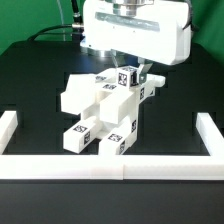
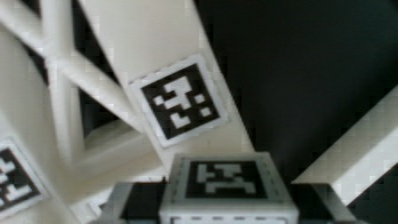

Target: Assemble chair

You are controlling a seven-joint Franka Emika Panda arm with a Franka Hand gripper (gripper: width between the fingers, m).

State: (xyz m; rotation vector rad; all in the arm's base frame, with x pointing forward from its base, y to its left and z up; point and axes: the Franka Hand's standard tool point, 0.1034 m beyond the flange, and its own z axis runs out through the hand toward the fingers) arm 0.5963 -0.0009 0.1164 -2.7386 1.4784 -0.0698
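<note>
Right now, white chair [image 1: 100, 115] near the middle of the table [image 1: 30, 75], a bit toward the front edge and close to the rail [image 1: 110, 166] there. Looks only half built, with slabs, legs and bars joined at odd angles.

Gripper [image 1: 134, 72] above the end of the chair nearer the table's back edge. Seems clamped on a small tagged block [image 2: 214, 182] of the chair, with a finger on each side.

Looks like hard plastic, so likely stiff, with no bend or squash. Likely light and easy to lift. Has smooth sides, so maybe slippery and in need of a firm squeeze. May have loose joints, so could wobble or come apart if jerked. Best to hold the flat sides of a thick block, not a thin bar. Best to go slowly.
</note>
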